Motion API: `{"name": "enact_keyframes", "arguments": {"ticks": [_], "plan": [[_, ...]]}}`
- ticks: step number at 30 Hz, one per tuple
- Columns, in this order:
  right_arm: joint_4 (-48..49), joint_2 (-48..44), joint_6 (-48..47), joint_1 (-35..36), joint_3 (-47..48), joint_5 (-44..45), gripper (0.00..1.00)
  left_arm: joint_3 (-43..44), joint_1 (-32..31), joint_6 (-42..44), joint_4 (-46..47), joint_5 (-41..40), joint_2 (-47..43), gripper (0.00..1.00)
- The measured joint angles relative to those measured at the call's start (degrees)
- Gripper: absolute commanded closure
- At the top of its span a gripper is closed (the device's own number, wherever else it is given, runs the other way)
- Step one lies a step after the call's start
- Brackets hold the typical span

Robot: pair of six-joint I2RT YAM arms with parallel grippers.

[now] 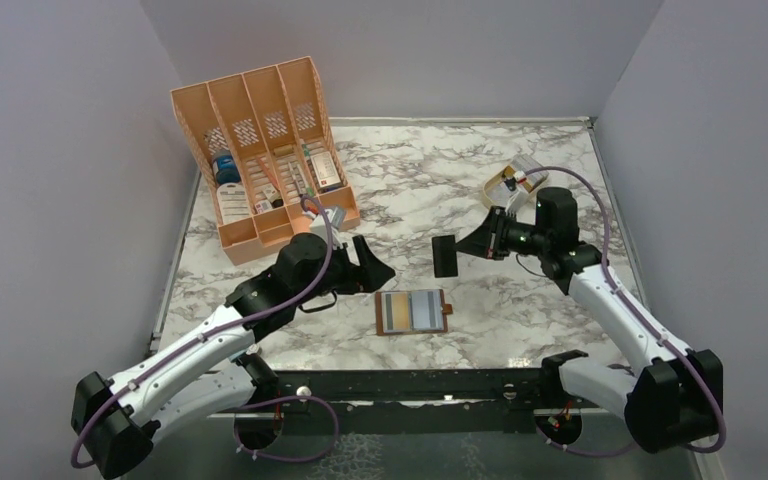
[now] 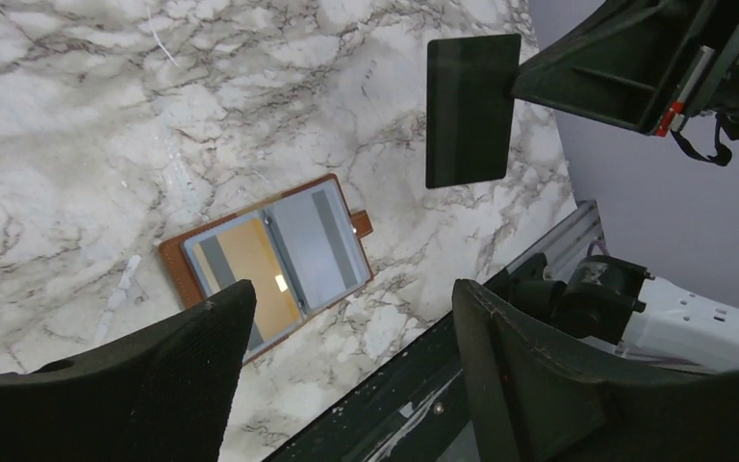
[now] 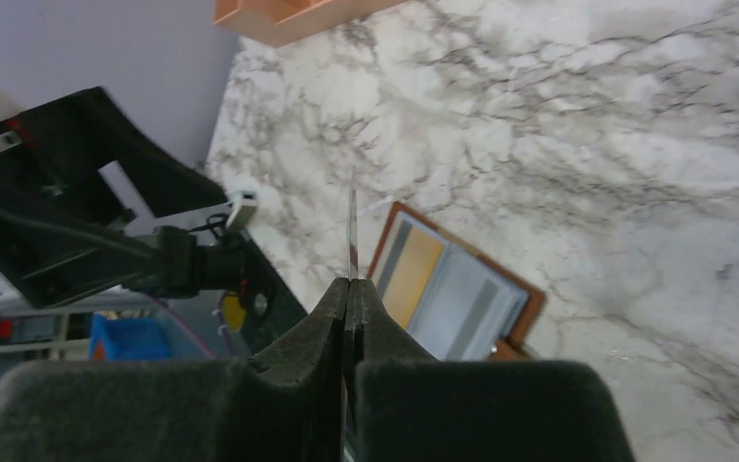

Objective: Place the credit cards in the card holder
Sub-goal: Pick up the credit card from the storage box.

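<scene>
The marble surface (image 1: 440, 180) is carrying the card holder (image 1: 411, 311); at its one o'clock, right jaws are clamping a card (image 1: 444, 256), left jaws gaping.

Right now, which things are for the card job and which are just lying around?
For the job: dark flat plastic card in the right gripper; open brown leather card holder with clear sleeves.
Lying about: big orange slotted organiser.

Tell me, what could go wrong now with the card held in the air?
1. The right end effector pinches the dark card by one edge only, in the air, so it may slip or twist.
2. The card holder lies open and unheld. Pushing the card in could slide it, as the open left end effector is not touching it.
</scene>
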Motion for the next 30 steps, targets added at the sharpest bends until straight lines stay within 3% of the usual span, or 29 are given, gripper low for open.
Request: {"name": "enact_keyframes", "arguments": {"ticks": [14,23,26,30], "plan": [[14.49,-7.04,14.08,4.20,-10.14,-9.88,0.99,-4.02,0.00,-8.85,13.99,10.38,4.50,0.45],[24.04,-7.30,22.14,5.60,-12.92,-13.40,0.99,-5.68,0.00,-13.35,23.98,15.41,7.19,0.51],[26.99,-7.65,25.16,6.23,-13.86,-13.88,0.99,-5.68,0.00,-14.34,26.34,16.35,7.89,0.60],[28.85,-8.15,27.30,7.02,-14.01,-14.03,0.99,-5.68,0.00,-15.15,28.48,17.33,8.46,0.81]]}}
